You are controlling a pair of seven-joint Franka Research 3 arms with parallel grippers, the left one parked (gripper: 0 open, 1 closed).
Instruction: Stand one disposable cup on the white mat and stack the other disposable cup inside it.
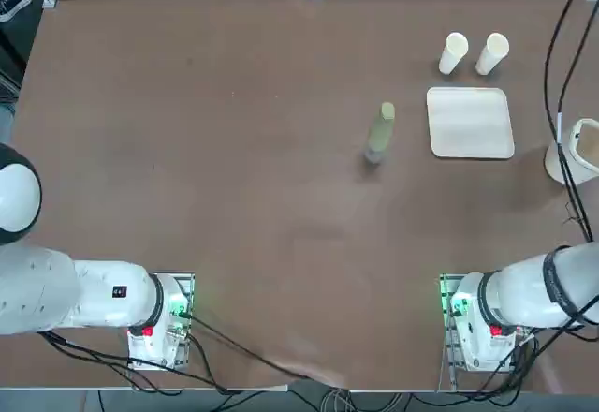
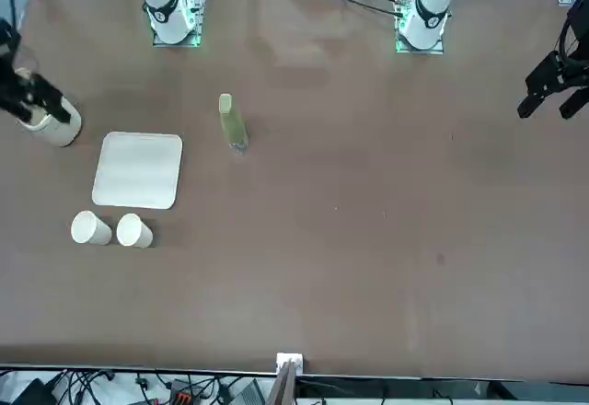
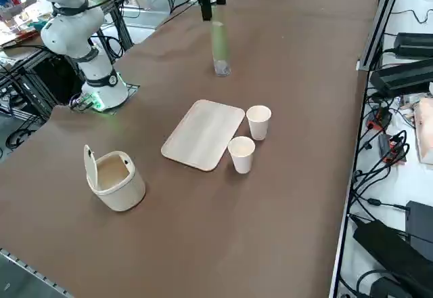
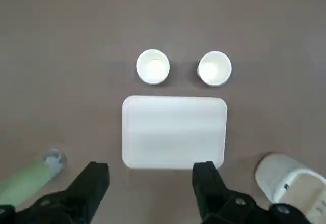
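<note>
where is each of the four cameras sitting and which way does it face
Top: overhead, looking down; both arm bases along the near edge.
Front: across the table, facing the robot; bases at the far edge.
Right side: raised at the robot's right, looking diagonally; right arm base shows.
Right wrist: high above the table, looking down past the open right gripper.
All share the white mat and two disposable cups.

No readable text, label, brand, number or sign shows on the cups, the mat, the bottle, the table or anything else in view.
</note>
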